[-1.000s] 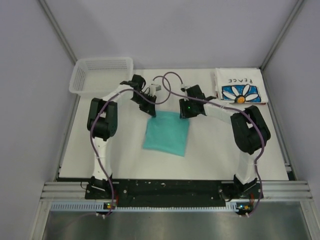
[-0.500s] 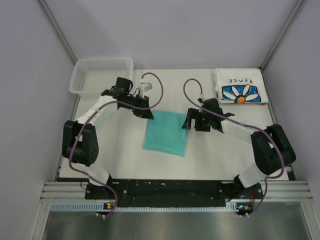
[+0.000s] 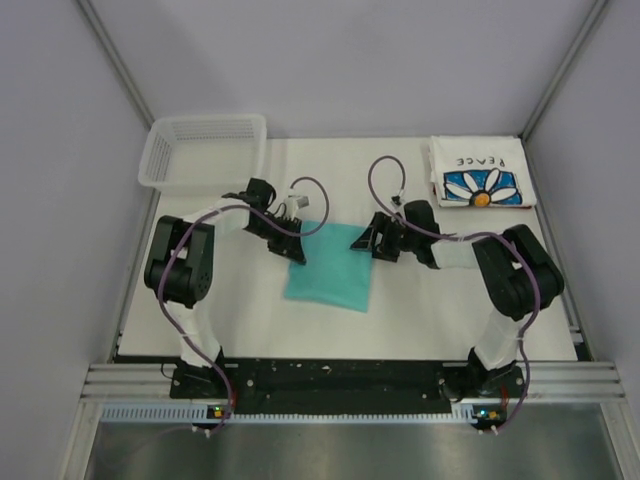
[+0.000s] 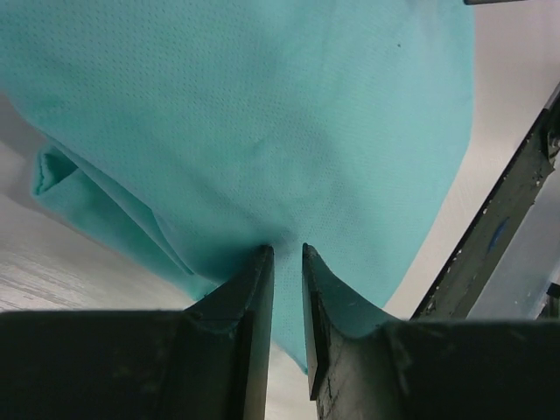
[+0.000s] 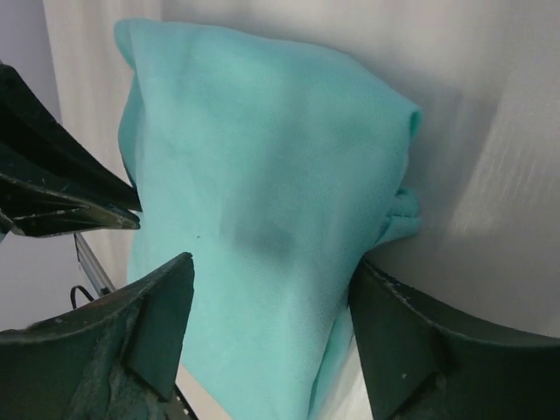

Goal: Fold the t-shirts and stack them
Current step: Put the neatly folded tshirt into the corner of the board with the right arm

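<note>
The teal-green t-shirt (image 3: pixel 330 270) lies folded in a rough rectangle mid-table. My left gripper (image 3: pixel 299 254) is at the middle of its left edge; in the left wrist view its jaws (image 4: pixel 284 254) stand almost together with teal cloth (image 4: pixel 262 114) beneath them. My right gripper (image 3: pixel 364 243) is at the far right corner, jaws wide open (image 5: pixel 271 262) on either side of the shirt's edge (image 5: pixel 262 175), holding nothing. The white t-shirt with the blue panel, daisy and "PEACE" lettering (image 3: pixel 480 175) lies folded at the back right.
A white plastic mesh basket (image 3: pixel 205 150) stands at the back left corner. Grey walls with frame posts close in the table on the left, right and back. Both arms' cables loop above the far half of the table.
Both grippers have moved a little toward the teal shirt's near edge. The left jaws have opened slightly. The shirt's far left corner looks slightly pulled.
</note>
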`<state>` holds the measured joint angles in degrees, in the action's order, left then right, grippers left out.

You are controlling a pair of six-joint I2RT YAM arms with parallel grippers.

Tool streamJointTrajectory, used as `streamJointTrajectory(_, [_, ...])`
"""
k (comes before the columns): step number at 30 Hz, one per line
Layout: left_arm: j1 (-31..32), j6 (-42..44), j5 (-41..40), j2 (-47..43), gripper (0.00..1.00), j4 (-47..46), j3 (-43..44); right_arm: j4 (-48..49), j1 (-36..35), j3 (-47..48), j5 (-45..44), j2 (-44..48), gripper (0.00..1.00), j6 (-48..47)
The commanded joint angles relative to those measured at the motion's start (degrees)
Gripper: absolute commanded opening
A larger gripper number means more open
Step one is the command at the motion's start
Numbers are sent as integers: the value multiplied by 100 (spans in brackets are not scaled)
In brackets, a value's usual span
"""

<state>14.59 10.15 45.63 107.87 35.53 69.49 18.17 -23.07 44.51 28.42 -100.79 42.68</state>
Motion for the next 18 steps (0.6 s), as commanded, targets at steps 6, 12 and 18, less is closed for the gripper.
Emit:
streamJointTrajectory(6, [-149,145,-370,427,23,-160,65,511,13,-83,207,-529,26,355])
streamJointTrajectory(12, [-246,154,-414,313,22,-204,3,713,22,84,286,-635,0,487])
streamJointTrajectory(18, [-430,268,-362,-380,27,-108,-59,364,39,198,23,-266,0,207])
